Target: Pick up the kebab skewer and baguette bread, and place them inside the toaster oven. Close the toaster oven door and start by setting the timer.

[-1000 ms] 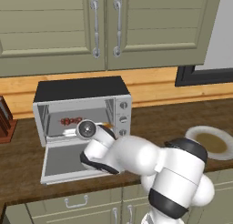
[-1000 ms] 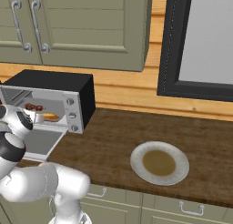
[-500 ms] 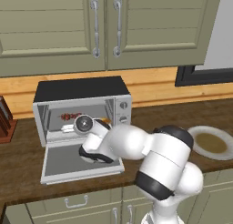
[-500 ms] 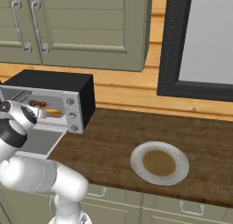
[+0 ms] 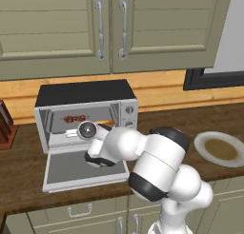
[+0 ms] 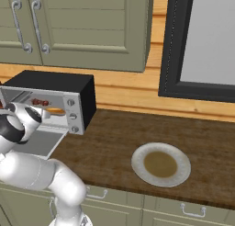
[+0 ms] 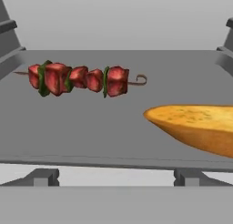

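We see the toaster oven [image 5: 86, 115] standing on the wooden table [image 5: 190, 121] with the toaster oven door [image 5: 83, 167] dropped flat in front of it. Inside, on the grey tray [image 7: 113, 132], lie both foods: the kebab skewer [image 7: 79, 78] farther back and to the left in the hand view, and the baguette bread [image 7: 195, 125] nearer and to the right, apart from each other. From the left base view we make out the skewer [image 5: 74, 118] as a small red streak in the cavity, with an orange sliver of bread [image 5: 108, 123] beside it. Our pincer sits at the oven mouth above the lowered door, its jaws spread wide and holding nothing. A round plate [image 6: 160, 164] with a brown centre rests on the table well to the right. We can read no writing or labels on the oven.
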{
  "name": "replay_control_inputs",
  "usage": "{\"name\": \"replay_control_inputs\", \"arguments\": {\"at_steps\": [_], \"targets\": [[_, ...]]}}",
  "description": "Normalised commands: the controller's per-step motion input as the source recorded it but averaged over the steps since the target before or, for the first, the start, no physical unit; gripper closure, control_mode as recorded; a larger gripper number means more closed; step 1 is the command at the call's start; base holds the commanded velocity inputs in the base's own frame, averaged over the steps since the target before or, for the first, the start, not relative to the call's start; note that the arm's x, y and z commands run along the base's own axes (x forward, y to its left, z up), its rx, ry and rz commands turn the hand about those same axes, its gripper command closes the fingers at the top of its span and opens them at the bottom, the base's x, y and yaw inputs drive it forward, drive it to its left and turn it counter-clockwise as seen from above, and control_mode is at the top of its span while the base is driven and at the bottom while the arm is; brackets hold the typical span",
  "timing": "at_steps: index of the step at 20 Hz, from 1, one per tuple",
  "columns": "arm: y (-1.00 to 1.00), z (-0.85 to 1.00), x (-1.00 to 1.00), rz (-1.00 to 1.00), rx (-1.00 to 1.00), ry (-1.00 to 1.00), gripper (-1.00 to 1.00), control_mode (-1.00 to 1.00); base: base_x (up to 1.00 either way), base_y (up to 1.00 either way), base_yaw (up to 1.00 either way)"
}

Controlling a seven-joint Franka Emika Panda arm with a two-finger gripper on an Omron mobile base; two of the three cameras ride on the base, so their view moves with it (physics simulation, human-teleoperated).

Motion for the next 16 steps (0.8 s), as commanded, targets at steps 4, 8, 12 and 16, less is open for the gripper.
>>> {"name": "replay_control_inputs", "arguments": {"at_steps": [4,8,12,16], "targets": [[0.00,0.00,0.21,0.00,0.00,0.00,-1.00,-1.00,0.00,0.00,0.00],[0.00,0.00,0.23,0.00,0.01,0.00,-1.00,-1.00,0.00,0.00,0.00],[0.02,0.00,0.25,0.00,0.01,0.00,-1.00,-1.00,0.00,0.00,0.00],[0.03,0.00,0.26,0.00,0.00,0.00,-1.00,-1.00,0.00,0.00,0.00]]}}
